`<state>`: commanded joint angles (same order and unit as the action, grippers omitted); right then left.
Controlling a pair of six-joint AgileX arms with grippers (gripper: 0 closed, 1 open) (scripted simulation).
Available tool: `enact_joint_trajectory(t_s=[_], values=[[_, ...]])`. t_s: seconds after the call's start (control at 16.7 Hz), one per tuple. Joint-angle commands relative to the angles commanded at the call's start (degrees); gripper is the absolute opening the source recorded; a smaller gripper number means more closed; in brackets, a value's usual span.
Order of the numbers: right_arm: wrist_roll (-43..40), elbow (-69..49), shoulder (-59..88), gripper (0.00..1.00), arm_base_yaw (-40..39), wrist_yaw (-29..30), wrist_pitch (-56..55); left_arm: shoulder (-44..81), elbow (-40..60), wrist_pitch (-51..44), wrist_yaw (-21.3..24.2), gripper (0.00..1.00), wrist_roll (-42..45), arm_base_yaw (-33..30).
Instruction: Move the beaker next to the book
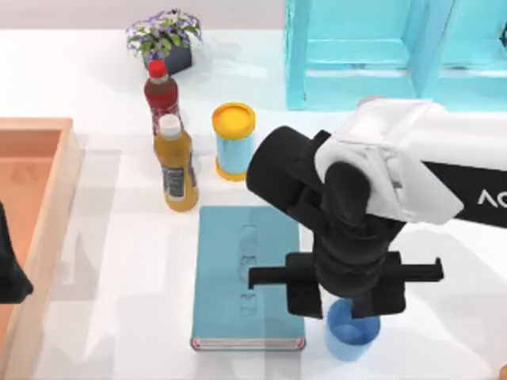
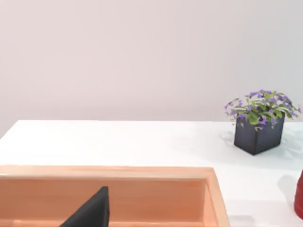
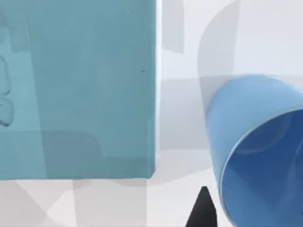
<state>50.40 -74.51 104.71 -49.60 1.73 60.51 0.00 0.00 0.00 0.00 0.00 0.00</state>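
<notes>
Beaker (image 1: 348,331) sits on the white table (image 1: 119,237), just to the right of the book (image 1: 247,277), near the book's near right corner. It stands up straight with its round open mouth facing up. A thin strip of bare table shows between the two in the right wrist view, so they look close but not touching.

The book lies flat. Its long side runs from far to near, and its pale page edge with red corners faces the near side.

The right gripper (image 1: 347,305) hangs right over the beaker, so the beaker is straight below it. Its black body hides the fingertips from above, so I cannot tell if the fingers are holding the beaker or have let go. The right arm is much nearer to the beaker than the left one.

The left gripper (image 1: 12,273) is parked far off at the left side, over the wooden tray (image 1: 47,229), and I cannot tell its fingers either.

I think the beaker is already where it should be. The next move would likely be to lift straight up without bumping it.
</notes>
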Motion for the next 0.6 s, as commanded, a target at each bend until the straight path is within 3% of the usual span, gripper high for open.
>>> enact_joint_trajectory(t_s=[0.24,0.6], values=[[0.0,0.0,0.0,0.98,0.0,0.0,0.0,0.0,0.0,0.0,0.0,1.0,0.0,0.0],[0.0,0.0,0.0,1.0,0.0,0.0,0.0,0.0,0.0,0.0,0.0,1.0,0.0,0.0]])
